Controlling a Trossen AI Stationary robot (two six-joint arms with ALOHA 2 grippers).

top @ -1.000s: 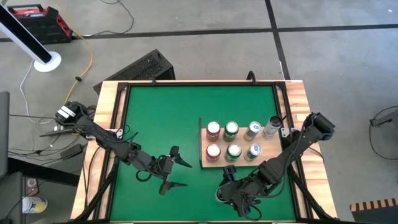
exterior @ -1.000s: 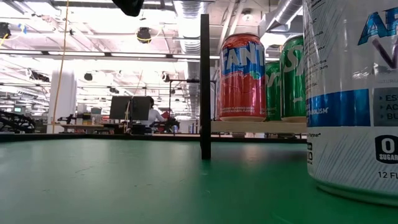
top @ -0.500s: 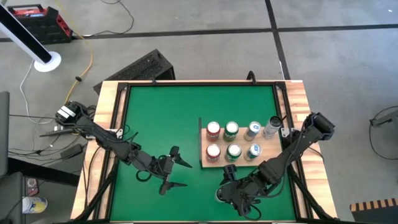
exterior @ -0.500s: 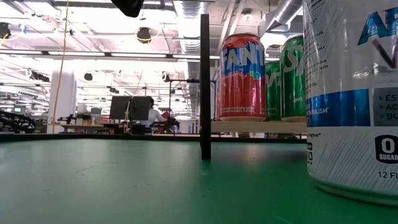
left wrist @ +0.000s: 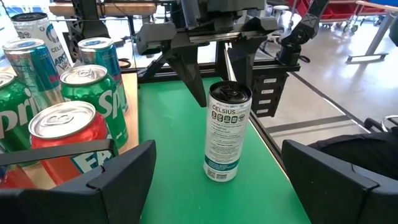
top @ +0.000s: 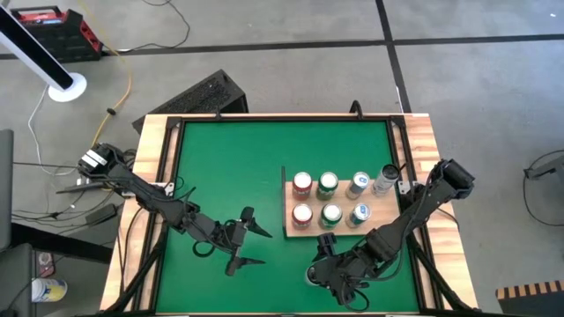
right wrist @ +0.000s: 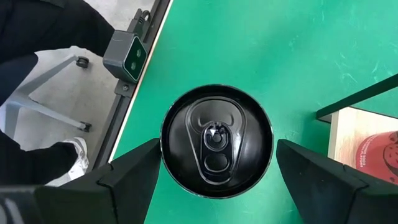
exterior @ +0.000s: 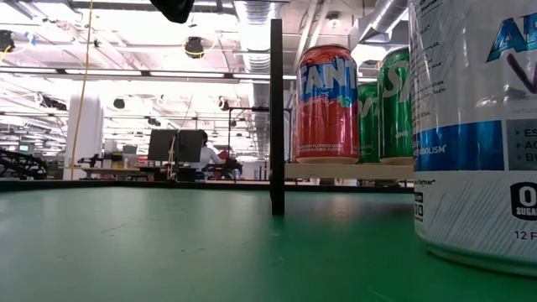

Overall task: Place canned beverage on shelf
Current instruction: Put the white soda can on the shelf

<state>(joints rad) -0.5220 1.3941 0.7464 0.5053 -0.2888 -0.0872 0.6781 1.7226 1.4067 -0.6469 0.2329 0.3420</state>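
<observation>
Seven cans are already standing on the light wooden shelf (top: 339, 231), while the right tool (left wrist: 214, 78), released, is straddling the tall white-and-black can (left wrist: 227, 132) on the green table (top: 229, 167) near its front edge.

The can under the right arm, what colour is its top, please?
Black top on the can, clearest in the right wrist view.

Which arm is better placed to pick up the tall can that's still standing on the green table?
The right. The right gripper hangs open directly above the Celsius can, a finger on either side. The left gripper waits open farther off, facing the can from the side.
</observation>
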